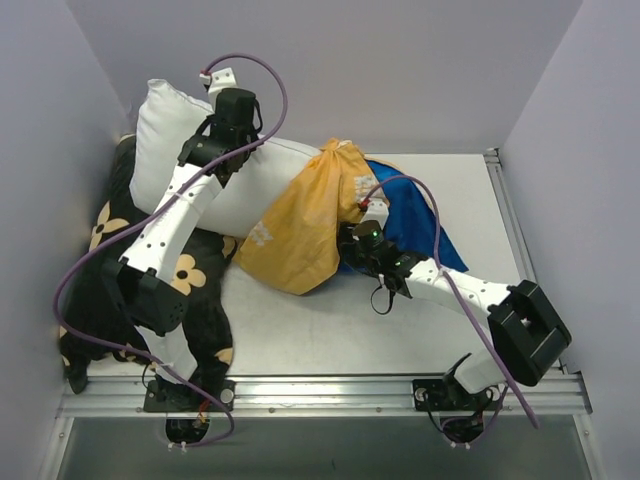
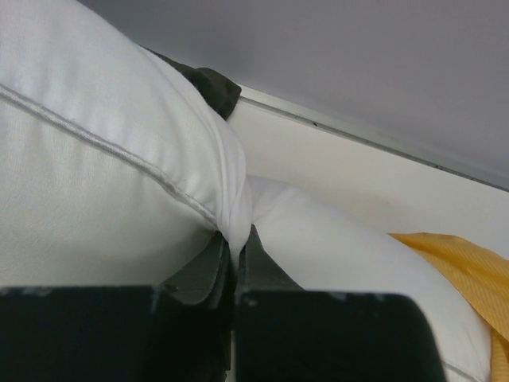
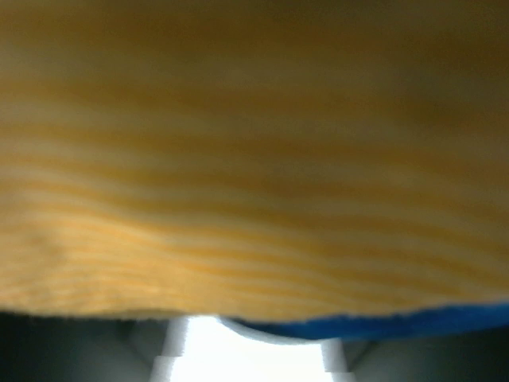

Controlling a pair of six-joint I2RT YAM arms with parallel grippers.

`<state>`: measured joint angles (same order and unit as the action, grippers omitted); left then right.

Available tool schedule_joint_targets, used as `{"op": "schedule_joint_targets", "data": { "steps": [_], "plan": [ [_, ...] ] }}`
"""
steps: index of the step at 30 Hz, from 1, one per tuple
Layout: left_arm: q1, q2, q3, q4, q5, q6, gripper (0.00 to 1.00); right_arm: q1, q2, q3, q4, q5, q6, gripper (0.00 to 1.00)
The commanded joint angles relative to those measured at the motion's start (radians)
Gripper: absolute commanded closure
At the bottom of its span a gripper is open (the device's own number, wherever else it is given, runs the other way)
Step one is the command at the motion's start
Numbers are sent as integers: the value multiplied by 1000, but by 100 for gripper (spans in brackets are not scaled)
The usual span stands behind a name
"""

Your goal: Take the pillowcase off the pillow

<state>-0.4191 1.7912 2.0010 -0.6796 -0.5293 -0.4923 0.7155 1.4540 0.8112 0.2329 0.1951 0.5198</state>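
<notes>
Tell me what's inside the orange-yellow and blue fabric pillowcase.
One end of the plump white rectangular pillow disappears into the pillowcase; how far inside it reaches is covered.

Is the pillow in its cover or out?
Mostly out: most of the pillow shows bare white; the pillowcase is bunched over one end.

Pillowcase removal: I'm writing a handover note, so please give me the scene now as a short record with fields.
pillow: white, left part bare
pillowcase: orange-yellow and blue, bunched over the pillow's right end
left gripper: shut on a fold of the pillow
right gripper: pressed against the pillowcase; half open
black cushion: flower pattern, at the table's left, beneath the left arm
progress: pillowcase appears not fully off yet
</notes>
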Motion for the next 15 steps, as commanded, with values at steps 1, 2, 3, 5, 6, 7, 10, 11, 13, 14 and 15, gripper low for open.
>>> {"op": "schedule_joint_targets", "data": {
  "steps": [1, 2, 3, 5, 6, 7, 10, 11, 13, 14, 15],
  "plan": [
    [36, -41, 10, 17, -6, 27, 100, 15, -12, 14, 82, 102, 63, 52],
    [40, -46, 7, 20, -2, 31, 100, 13, -30, 0, 57, 124, 81, 65],
    [51, -59, 4, 25, 11, 34, 100, 9, -49, -33, 48, 138, 100, 80],
    [62, -78, 19, 32, 29, 41, 100, -2, -113, -55, -19, 173, 114, 89],
    [66, -84, 27, 32, 38, 46, 100, -10, -133, -56, -53, 184, 123, 94],
    [74, -91, 38, 31, 40, 58, 100, -30, -165, -61, -84, 194, 126, 98],
    [78, -122, 84, 31, 40, 77, 100, -130, -230, -72, -191, 218, 152, 100],
    [80, -142, 97, 31, 40, 81, 100, -172, -245, -73, -228, 201, 158, 100],
    [86, -162, 111, 29, 46, 90, 100, -243, -303, -76, -292, 169, 175, 100],
    [95, -183, 114, 29, 46, 90, 100, -322, -320, -75, -328, 156, 175, 100],
    [103, -194, 119, 29, 51, 90, 100, -359, -339, -72, -346, 124, 177, 100]
  ]
}}
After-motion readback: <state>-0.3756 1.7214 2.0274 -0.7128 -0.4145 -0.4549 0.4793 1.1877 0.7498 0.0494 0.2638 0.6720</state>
